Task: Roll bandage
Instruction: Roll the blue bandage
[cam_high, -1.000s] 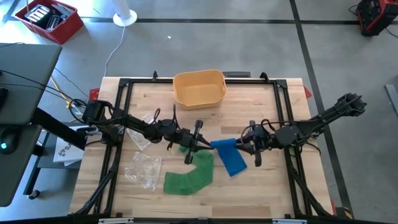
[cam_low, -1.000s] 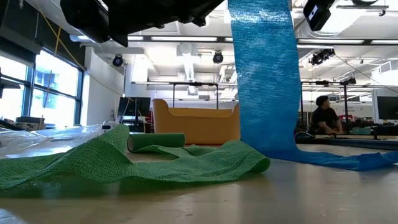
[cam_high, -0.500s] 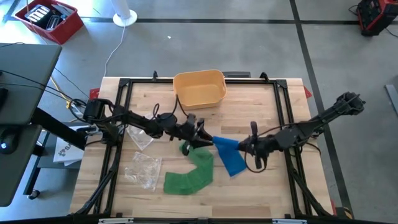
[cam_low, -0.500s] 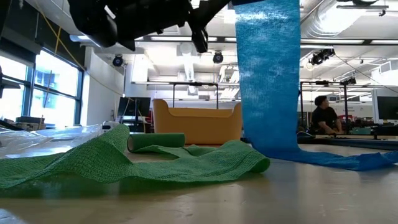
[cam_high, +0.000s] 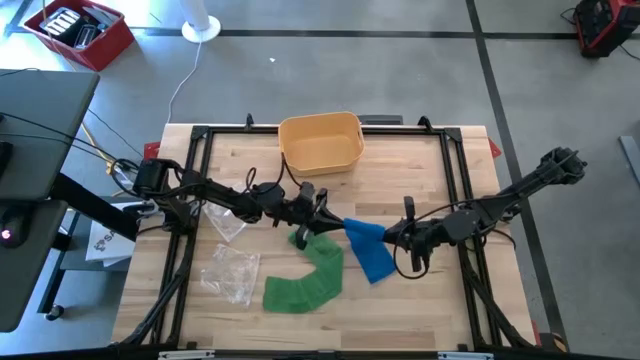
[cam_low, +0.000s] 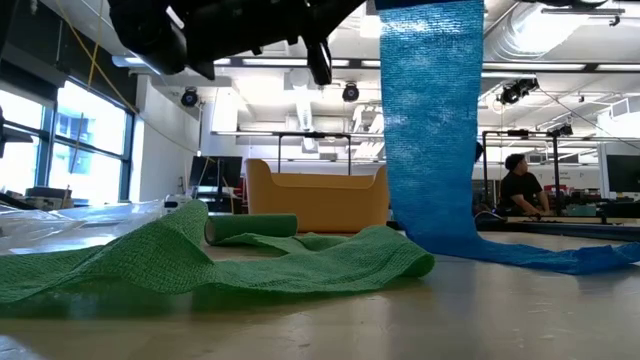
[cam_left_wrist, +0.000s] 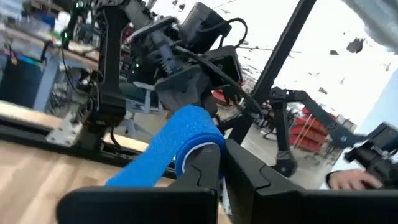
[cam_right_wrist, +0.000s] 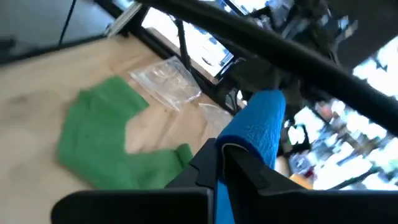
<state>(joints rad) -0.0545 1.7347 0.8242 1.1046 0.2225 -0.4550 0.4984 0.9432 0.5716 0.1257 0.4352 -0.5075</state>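
Raised above mid-table: blue bandage, rolled end clamped between left tool at its 9 o'clock and right tool at its 3 o'clock, both closed on it. Loose tail trailing down to the table toward 6 o'clock, beside green bandage.

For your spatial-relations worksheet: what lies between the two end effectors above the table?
In the high view, the blue bandage spans the gap between the left end effector and the right end effector; both are shut on it, its tail hanging to the table.
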